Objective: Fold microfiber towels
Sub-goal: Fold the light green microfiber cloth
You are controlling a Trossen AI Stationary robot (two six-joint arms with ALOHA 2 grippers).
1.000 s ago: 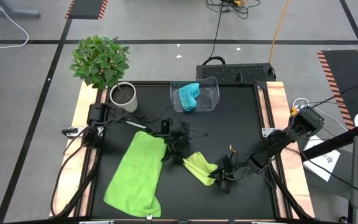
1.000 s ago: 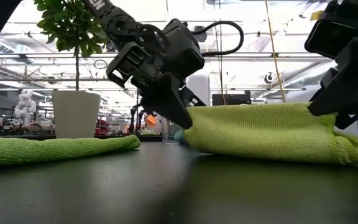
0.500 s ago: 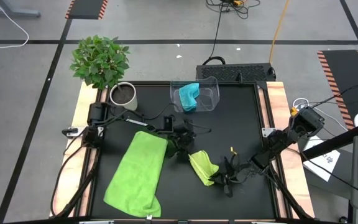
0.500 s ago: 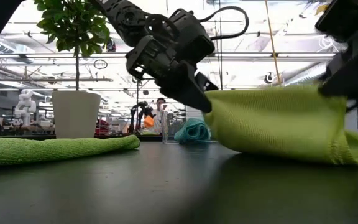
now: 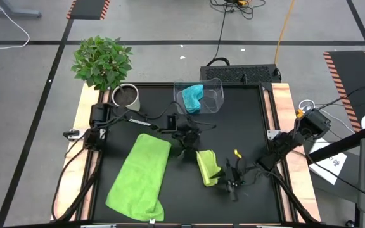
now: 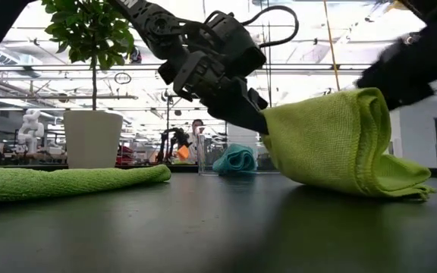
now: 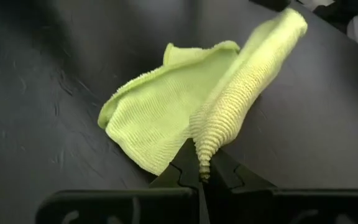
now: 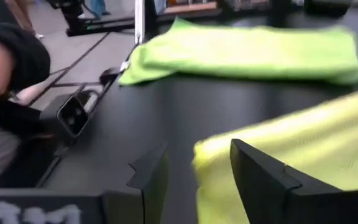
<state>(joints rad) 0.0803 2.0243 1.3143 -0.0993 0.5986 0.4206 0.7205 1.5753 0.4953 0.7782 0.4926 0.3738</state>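
R hand [image 5: 231, 179] now off towel [image 5: 206, 167]

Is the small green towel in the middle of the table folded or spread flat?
Folded, not finished. The small green towel is doubled over with layered edges, and the left gripper is shut on one raised edge.
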